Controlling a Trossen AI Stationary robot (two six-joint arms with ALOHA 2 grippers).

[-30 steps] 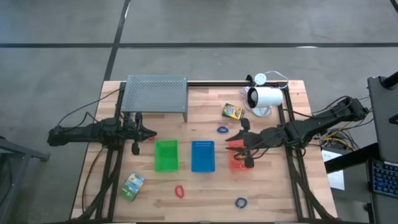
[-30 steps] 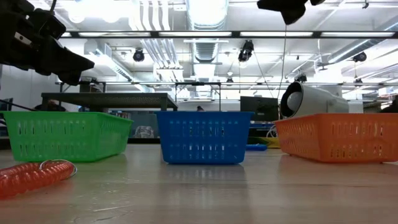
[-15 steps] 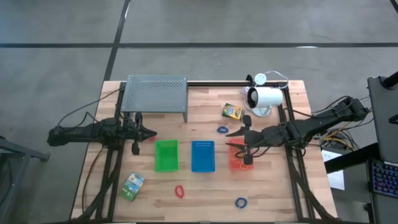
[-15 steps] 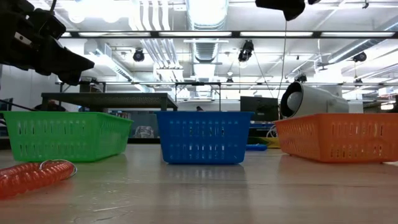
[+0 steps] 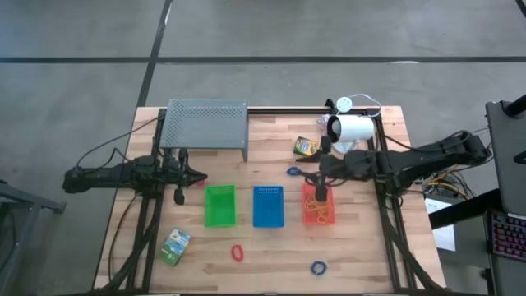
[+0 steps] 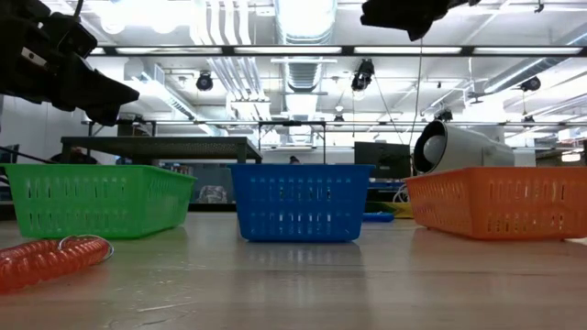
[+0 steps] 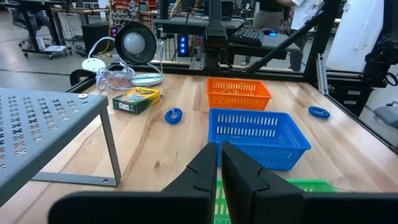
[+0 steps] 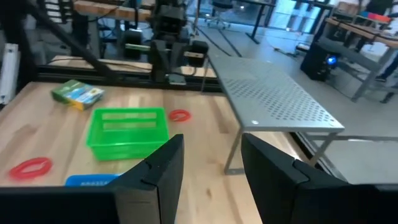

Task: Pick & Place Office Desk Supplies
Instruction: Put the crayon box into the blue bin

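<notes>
When set against the view of a second back, note the right gripper (image 5: 317, 178) rose a little and shifted toward the back of the table, now hanging high over the back end of the orange basket. Note its jaws part open with nothing between them in the right wrist view (image 8: 211, 149). Uncovers more of the basket: see thin orange rubber bands (image 5: 319, 212) lying inside, which before sat hidden under the arm. Reads as a drop just finished, so count that sort as delivered and the arm as free for the next pick. Find a likely candidate close by: a blue loop (image 5: 294, 172) on the wood just beside the gripper, and a crayon box (image 5: 307, 147) near the lamp. Leaves more to do at the front: a second crayon box (image 5: 175, 245), a red loop (image 5: 237, 252), another blue loop (image 5: 318, 267). Find the left gripper (image 5: 196, 177) where it was, pinched shut on nothing, waiting beside the grey rack (image 5: 205, 123) and behind the green basket (image 5: 207, 205). See no change at the blue basket (image 5: 256, 205).
</notes>
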